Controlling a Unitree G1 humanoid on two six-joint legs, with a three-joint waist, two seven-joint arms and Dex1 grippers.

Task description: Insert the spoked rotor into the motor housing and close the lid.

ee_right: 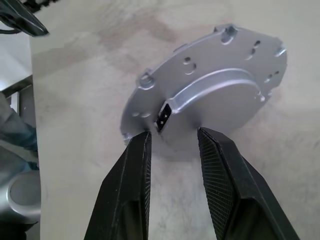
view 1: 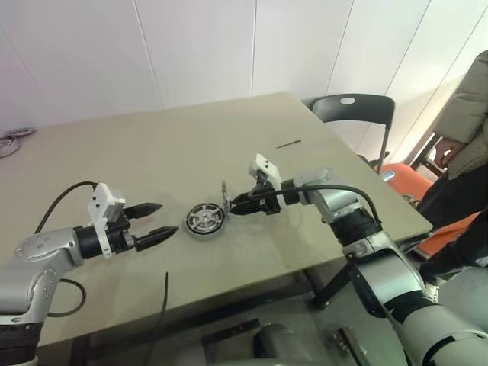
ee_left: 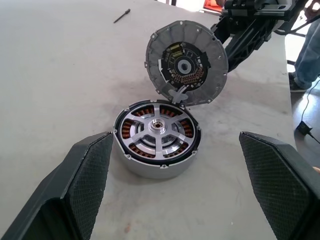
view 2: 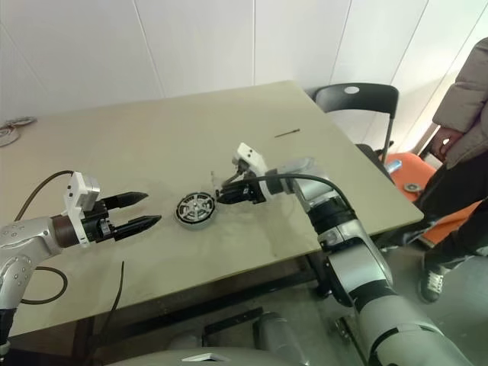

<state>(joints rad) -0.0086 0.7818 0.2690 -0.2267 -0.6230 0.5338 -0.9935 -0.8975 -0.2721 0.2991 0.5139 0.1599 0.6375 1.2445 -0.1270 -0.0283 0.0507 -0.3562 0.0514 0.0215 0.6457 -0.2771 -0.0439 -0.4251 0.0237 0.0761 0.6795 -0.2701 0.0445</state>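
standing on edge, lid (ee_left: pixel 186 62) facing housing (ee_left: pixel 157 136)

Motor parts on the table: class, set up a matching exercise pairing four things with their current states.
Things:
1. spoked rotor
2. lid
3. left hand
4. pen-like tool

States:
A. open, holding nothing
B. lying alone far out on the table
C. seated in the motor housing
D. held tilted on edge by the right hand

Pairs: 1-C, 2-D, 3-A, 4-B
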